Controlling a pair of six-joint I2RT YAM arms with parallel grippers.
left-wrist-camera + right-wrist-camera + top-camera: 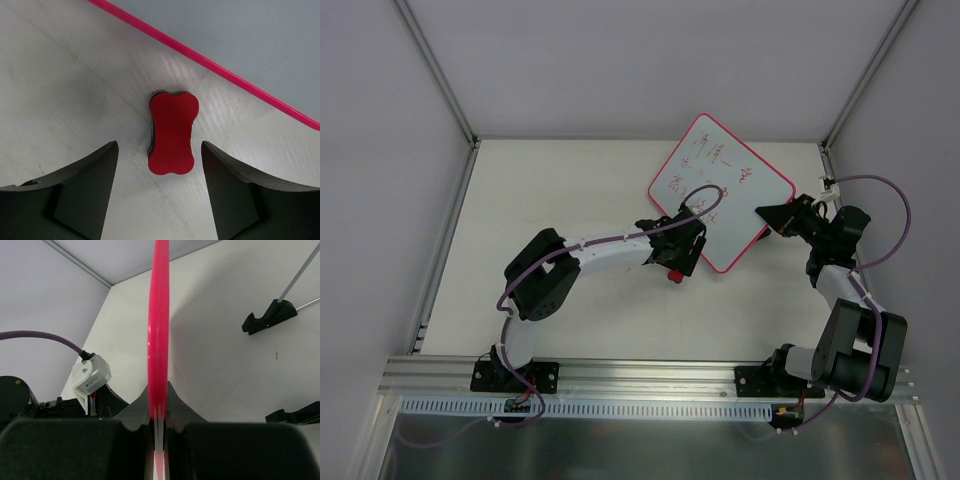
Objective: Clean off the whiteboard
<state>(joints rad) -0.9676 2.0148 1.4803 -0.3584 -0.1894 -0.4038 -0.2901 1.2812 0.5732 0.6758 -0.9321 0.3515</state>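
Jaws of the left gripper (159, 146) stand apart above the red bone-shaped eraser (171, 132) on the table (60, 90), just beside the whiteboard (720, 190) — askew just right of centre, red handwriting on it — whose pink frame the right gripper (157, 411) pinches tight.

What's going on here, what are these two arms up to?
They are set to wipe a whiteboard that has red handwriting on it. The right arm has its jaws shut on the board's pink edge and holds it. The left arm hangs with open jaws on either side of a small red bone-shaped eraser, which lies on the table just beside the board. The eraser is not yet gripped and no wiping has begun.
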